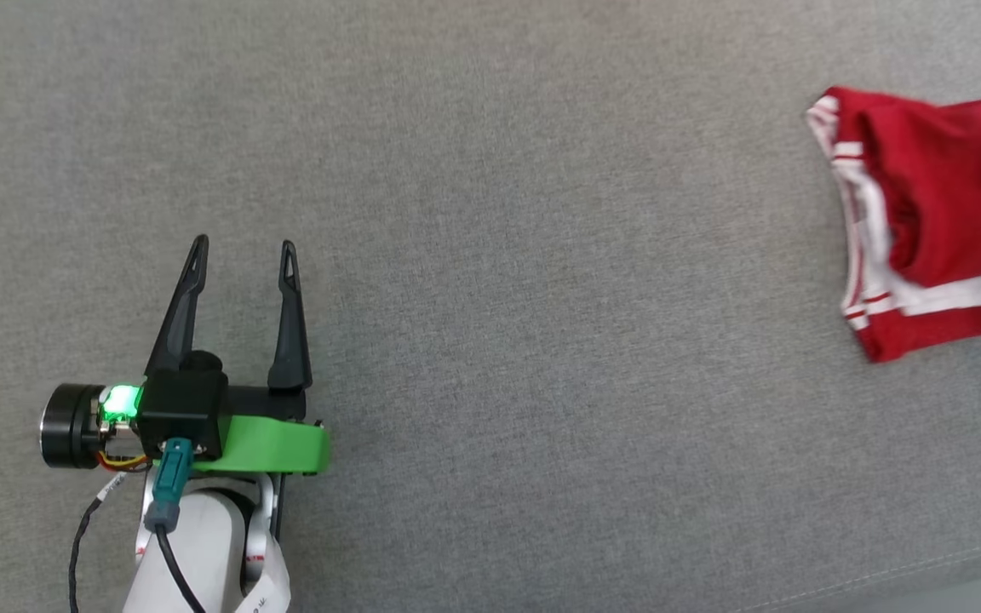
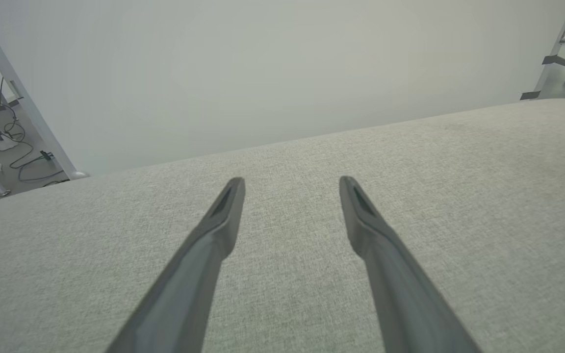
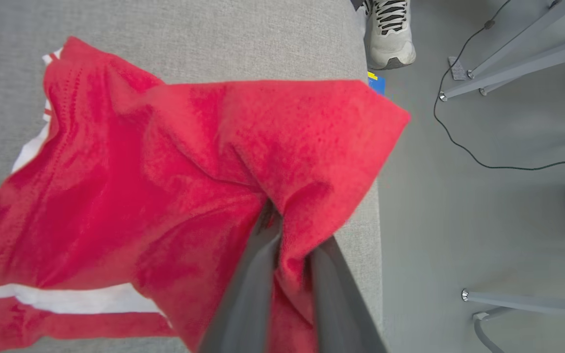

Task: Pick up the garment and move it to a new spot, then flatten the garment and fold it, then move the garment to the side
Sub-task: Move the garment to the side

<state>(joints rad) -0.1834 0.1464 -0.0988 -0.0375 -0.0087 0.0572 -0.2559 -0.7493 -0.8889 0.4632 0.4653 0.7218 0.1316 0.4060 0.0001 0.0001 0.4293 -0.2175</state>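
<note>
The garment [image 1: 942,213] is a red shirt with white and red striped trim, bunched at the far right of the grey surface and cut off by the head view's right edge. In the right wrist view my right gripper [image 3: 275,215] is shut on a fold of the garment [image 3: 165,186], the red cloth lifted and draped around both fingers near the surface's right edge. My left gripper [image 1: 243,251] stands open at the lower left of the head view, far from the garment. Between its spread fingers [image 2: 223,215] there is just grey fabric, seen from the left wrist.
A grey fabric surface [image 1: 542,255] spans the head view, its front edge showing at the lower right. Beyond its right edge lie the floor, a person's shoe [image 3: 390,29], a cable [image 3: 459,142] and metal table legs [image 3: 508,63]. A pale wall [image 2: 263,73] stands behind the surface.
</note>
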